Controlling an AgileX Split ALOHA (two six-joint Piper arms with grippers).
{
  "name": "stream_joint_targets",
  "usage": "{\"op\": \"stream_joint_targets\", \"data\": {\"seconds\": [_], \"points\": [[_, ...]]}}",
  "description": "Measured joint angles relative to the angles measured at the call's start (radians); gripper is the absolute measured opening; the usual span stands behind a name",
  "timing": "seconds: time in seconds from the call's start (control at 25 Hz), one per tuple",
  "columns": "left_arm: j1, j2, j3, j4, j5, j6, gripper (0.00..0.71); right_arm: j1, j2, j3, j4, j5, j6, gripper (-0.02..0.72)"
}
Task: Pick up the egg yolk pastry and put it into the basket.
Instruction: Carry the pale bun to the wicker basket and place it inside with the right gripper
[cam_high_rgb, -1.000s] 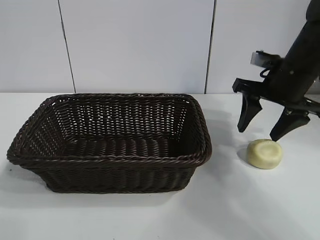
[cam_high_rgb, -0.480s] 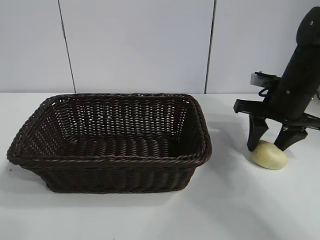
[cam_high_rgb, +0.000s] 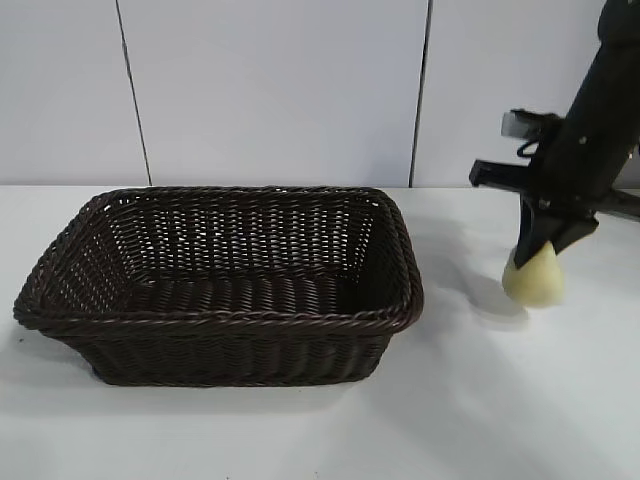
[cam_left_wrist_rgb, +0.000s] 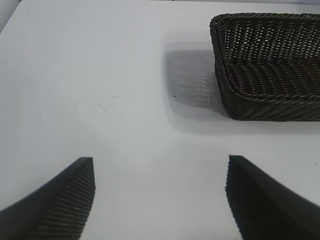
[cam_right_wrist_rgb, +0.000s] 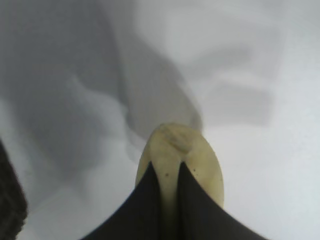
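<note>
Exterior view shows your right gripper at the right of the frame, clamped hard on the egg yolk pastry, which hangs just clear of the table with its shadow below it. That's off to the right of the basket, apart from the rim.

Heads up on handling: this thing looks soft and light. The right wrist view shows the pastry pinched into a narrow wedge, fingers nearly meeting through it, so you're squashing it a lot. I'd guess it's crumbly, so a gentler squeeze across the wider sides would be kinder, and don't jerk it around or it might tear or slip out.

Orientation: squeezed like this, its long axis runs roughly up and down in the exterior view, narrow end up between the fingers, fat rounded end pointing at the table.

Your left gripper is parked with its jaws spread wide, holding nothing, looking across bare table with the basket in the upper right of its view.
</note>
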Motion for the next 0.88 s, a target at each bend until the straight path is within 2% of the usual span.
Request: {"op": "stream_joint_targets", "data": {"seconds": [0.12,0.24,0.36,0.52,0.88], "points": [[0.0,0.0,0.0,0.0,0.0,0.0,0.535,0.0,-0.017,-0.004,0.019,0.019,0.0,0.028],[0.0,0.0,0.0,0.0,0.0,0.0,0.535,0.003,-0.017,-0.004,0.063,0.022,-0.005,0.024],[0.0,0.0,0.0,0.0,0.0,0.0,0.535,0.043,-0.017,-0.004,0.09,0.013,-0.027,0.024],[0.0,0.0,0.0,0.0,0.0,0.0,0.535,0.146,-0.017,-0.004,0.102,-0.025,-0.031,0.024],[0.0,0.0,0.0,0.0,0.0,0.0,0.535,0.414,-0.017,-0.004,0.108,-0.186,-0.031,0.024]]}}
